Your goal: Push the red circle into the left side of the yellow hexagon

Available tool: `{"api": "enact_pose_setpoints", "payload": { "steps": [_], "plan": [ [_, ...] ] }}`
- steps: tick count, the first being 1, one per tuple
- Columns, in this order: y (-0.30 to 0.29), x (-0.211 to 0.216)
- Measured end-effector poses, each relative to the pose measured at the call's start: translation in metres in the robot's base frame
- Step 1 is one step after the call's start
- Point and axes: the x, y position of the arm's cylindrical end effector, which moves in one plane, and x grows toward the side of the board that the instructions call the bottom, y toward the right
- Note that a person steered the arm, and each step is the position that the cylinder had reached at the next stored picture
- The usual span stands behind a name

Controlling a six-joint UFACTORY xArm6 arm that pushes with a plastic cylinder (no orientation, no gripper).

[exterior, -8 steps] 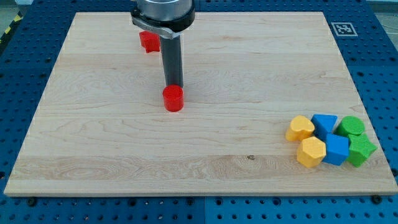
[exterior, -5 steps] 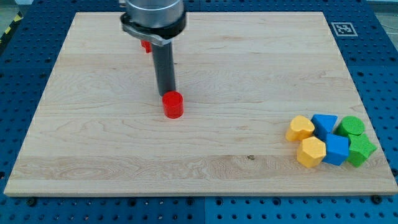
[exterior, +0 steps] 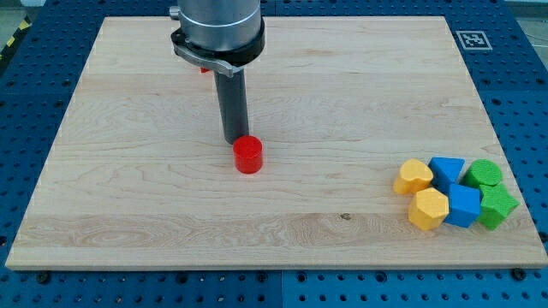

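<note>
My tip [exterior: 234, 141] stood on the worktop [exterior: 128, 188] just at the upper-left edge of the red circle [exterior: 248, 156], touching it or very nearly so. The arm carried no gripper, only the bare rod, so there was nothing to be wide, narrow or holding.

The red circle sat near the middle of the board, well apart from the yellow hexagon [exterior: 427, 209], which lay toward the view's lower right. That long open stretch was where trouble seemed likeliest. With contact on the circle's upper-left shoulder rather than squarely behind it, the round block could have rolled off the rod's side and drifted toward the view's bottom, missing the hexagon's left face.

The hexagon was also crowded: a yellow heart-like block [exterior: 413, 175] just above it, a blue cube [exterior: 463, 205] touching its right side, a blue triangular block [exterior: 447, 169] behind, and two green blocks [exterior: 490, 190] farther right. A push arriving too high would probably have struck the yellow heart-like block first, and too firm a push might have scattered the cluster.

A small red patch [exterior: 204, 68] showed behind the arm's collar, its shape hidden.

No containers were in view.
</note>
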Motion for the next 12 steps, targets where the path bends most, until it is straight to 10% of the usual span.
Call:
{"api": "enact_pose_setpoints", "payload": {
  "steps": [12],
  "plan": [
    [0.051,0.067]
  ]
}}
